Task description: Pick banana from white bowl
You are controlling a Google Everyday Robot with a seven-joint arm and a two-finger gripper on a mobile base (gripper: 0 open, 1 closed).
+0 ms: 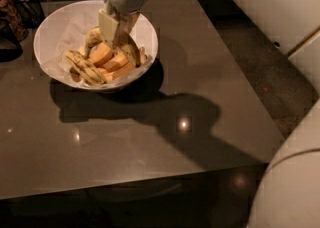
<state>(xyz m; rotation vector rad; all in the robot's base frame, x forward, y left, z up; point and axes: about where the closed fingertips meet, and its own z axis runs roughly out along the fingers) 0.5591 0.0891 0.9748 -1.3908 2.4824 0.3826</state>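
While the gripper (120, 40) hangs low inside the white bowl (46, 36), right over the heap of fruit, the banana (131, 53) lies just beneath it on the right side of the pile. It is speckled and curved. Its long axis runs from the bowl's middle down toward the near-right rim, with the lower dark end pointing at that rim. The gripper appears to touch its upper end, but I cannot tell whether it is clamped on the fruit. Paler orange pieces (107, 55) lie just beside it to the left, and a dark-streaked banana (82, 67) further left. The bowl sits on a dark glossy table (150, 142).
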